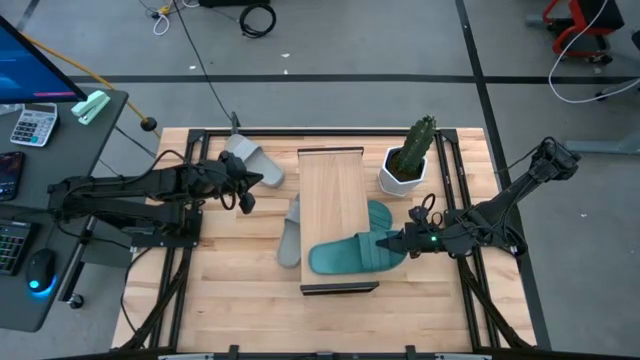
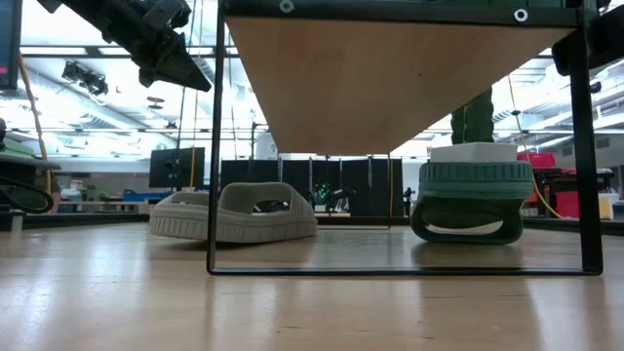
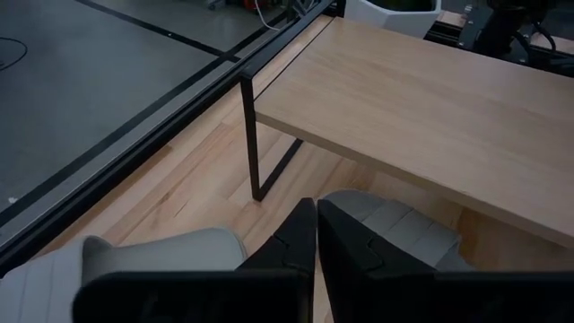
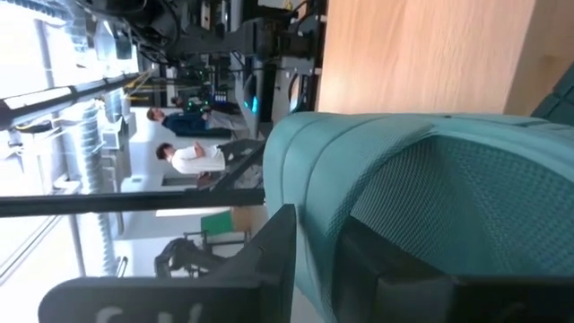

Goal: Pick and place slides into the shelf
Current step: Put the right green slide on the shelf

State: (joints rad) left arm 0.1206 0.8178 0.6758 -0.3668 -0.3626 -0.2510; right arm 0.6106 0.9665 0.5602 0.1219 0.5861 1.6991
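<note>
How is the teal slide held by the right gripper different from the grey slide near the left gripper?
The teal slide lies across the shelf top; the grey slide rests on the table, outside the shelf. The right gripper is shut on the teal slide; the left gripper is shut beside the grey slide, holding nothing. Both are broad-strapped slip-ons.

The low light-wood shelf with dark frame (image 1: pixel 338 215) leaves an open gap beneath its top. 1 grey rubbery slide (image 2: pixel 237 216) and 1 teal green slide (image 2: pixel 472 203) partly block it. A cactus in a white pot (image 1: pixel 407 160) crowds the shelf's right side.
</note>
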